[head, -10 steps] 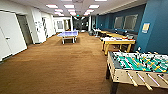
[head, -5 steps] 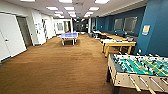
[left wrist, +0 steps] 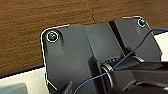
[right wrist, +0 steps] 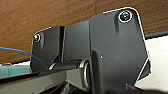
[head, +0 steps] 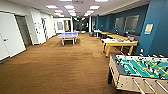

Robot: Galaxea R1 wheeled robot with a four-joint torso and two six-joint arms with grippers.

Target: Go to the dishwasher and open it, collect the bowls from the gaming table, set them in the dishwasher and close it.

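Head view is showing us a long recreation room with brown wood-look flooring [head: 62, 67], and we are looking down its length. What matters most here is direction: the gaming table [head: 119, 43], white-topped with yellowish legs and edge, is lying ahead and to our right, against the blue wall [head: 155, 32], with the green table-football table [head: 140, 72] standing between us and it, close on the right. Its long axis is running roughly across our line of sight, away toward the wall. We are judging the right arm the nearer one, since the table is sitting on that side (though it is well apart from us for now). Small coloured things are resting on its top, one reddish patch among them, but they are too blurred for us to call them bowls. A blue table-tennis table [head: 68, 35] is standing farther off near the middle, and a white door [head: 8, 35] is on the left. We are not finding the dishwasher. Whether either tool is open or closed, we cannot tell.
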